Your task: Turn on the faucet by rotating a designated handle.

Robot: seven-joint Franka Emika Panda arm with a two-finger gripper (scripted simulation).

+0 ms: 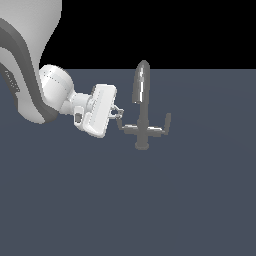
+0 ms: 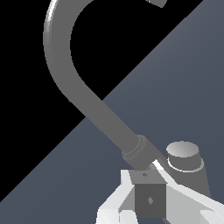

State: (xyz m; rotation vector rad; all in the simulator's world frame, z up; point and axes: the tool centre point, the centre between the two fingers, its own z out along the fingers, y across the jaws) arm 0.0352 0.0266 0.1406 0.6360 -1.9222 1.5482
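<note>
The faucet (image 1: 142,115) is a grey tap with a tall arched spout, a round base and a crossbar. Its handle (image 1: 126,128) is the lever on the exterior view's left, and my gripper (image 1: 118,114) comes at its upturned tip from that side. In the wrist view the spout of the faucet (image 2: 83,96) arches away, and the square grey end of the handle (image 2: 150,200) sits between my white fingers (image 2: 124,194). Both fingers flank it closely and seem to touch it, so my gripper (image 2: 150,192) looks shut on it.
The twin lever (image 1: 167,121) rises on the exterior view's right of the crossbar. A round grey cap (image 2: 183,156) shows beside the spout's foot in the wrist view. The faucet stands on a flat blue-grey floor (image 1: 200,200).
</note>
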